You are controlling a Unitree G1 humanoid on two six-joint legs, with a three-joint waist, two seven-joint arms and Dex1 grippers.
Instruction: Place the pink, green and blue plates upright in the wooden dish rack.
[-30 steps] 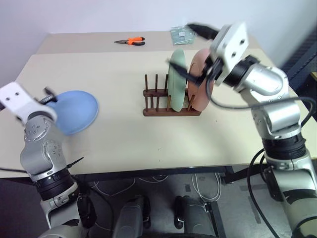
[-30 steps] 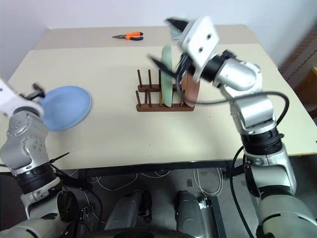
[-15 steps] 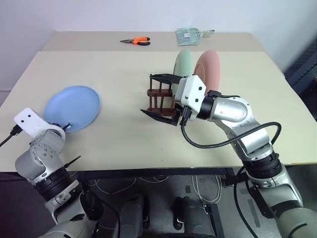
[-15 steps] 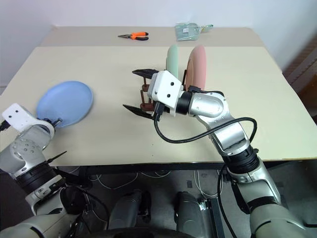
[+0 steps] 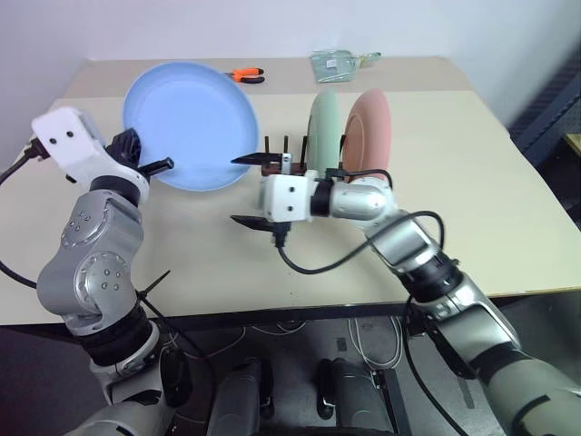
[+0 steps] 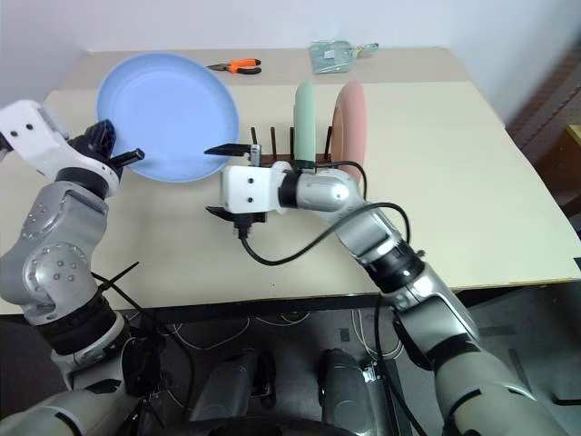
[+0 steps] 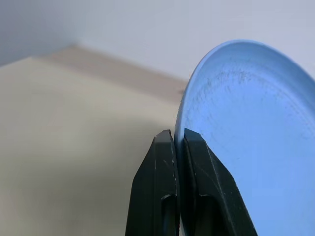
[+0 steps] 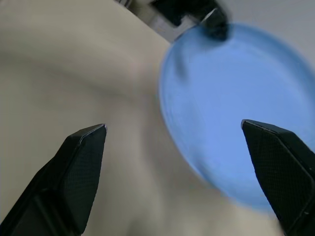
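The light blue plate (image 5: 191, 127) is held tilted up off the table, its face toward me, with my left gripper (image 5: 150, 162) shut on its lower left rim. In the left wrist view the two fingers (image 7: 165, 152) pinch the blue rim (image 7: 246, 128). My right gripper (image 5: 247, 191) stands open just right of the plate and in front of the wooden dish rack (image 5: 283, 169), its fingers spread toward the blue plate (image 8: 231, 123). The green plate (image 5: 324, 127) and the pink plate (image 5: 370, 123) stand upright in the rack's right slots.
Orange-handled pliers (image 5: 245, 74) and a small clear packet (image 5: 338, 62) lie at the table's far edge. The rack's left pegs (image 5: 272, 150) stand free. Bare table (image 5: 472, 182) stretches to the right of the rack.
My left gripper shut on the blue plate's rim and lifted it off the table, up and to the right. My open right gripper swung down and left from the racked plates toward the blue plate.
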